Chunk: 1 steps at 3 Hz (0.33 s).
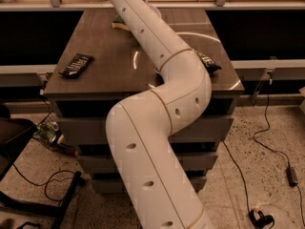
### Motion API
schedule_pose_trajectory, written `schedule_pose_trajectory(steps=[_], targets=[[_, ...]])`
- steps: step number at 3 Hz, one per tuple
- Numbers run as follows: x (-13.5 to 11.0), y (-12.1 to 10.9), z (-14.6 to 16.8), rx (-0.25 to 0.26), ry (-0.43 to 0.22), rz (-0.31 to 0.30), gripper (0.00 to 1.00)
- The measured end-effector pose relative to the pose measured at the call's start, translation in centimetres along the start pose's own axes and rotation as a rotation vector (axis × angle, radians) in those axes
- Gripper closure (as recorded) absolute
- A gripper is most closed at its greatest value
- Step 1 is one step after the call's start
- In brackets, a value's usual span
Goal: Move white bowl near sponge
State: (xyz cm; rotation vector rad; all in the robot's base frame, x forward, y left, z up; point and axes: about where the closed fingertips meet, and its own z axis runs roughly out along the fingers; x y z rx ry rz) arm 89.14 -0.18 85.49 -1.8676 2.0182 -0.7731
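- Camera view: my arm (157, 128) rises from bottom centre to the top edge, crossing the table (105, 51).
- My gripper is behind my arm, out of sight; I cannot tell its state.
- The sponge (119, 24) sits at upper centre, just left of my arm.
- A black wrapper (76, 64) lies at the table's left.

- Where is the pincer?
- Out of sight, behind the arm. The big white arm (162, 128) lies across the brown surface (109, 78) and runs up to the top edge.
- What is on the surface?
- A yellow sponge (119, 24) peeks out just left of the arm. A black wrapper (76, 64) lies far left. A second wrapper (209, 63) sits by the elbow.
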Motion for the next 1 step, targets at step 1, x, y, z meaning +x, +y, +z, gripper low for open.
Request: schedule_pose_trajectory(steps=[1], targets=[[-0.05,0.06,0.39,0.000,0.000,-0.001,0.12]])
